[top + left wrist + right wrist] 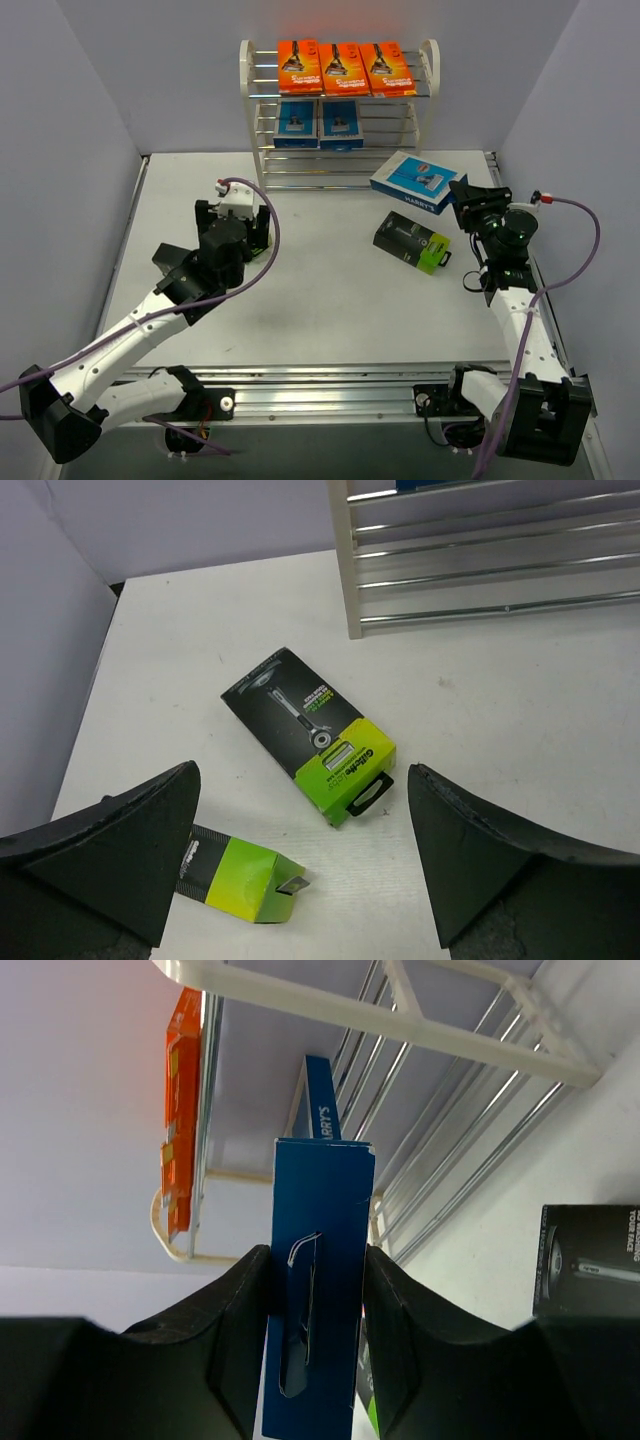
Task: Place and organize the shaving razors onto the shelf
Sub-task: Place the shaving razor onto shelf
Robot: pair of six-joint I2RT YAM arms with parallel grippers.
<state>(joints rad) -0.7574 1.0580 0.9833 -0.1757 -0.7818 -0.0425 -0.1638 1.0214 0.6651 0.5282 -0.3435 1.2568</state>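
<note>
The shelf stands at the back, with three orange razor cards on its top tier and two blue packs on the tier below. My right gripper is shut on a third blue pack, which it holds edge-on in front of the shelf in the right wrist view. A black-and-lime box lies on the table near it. My left gripper hangs open above two more black-and-lime boxes, one flat, the other partly behind the left finger.
The table's side rail runs along the right arm. Grey walls close in on the left, right and back. The shelf's bottom tier shows only bare silver rods. A purple cable loops beside the left wrist.
</note>
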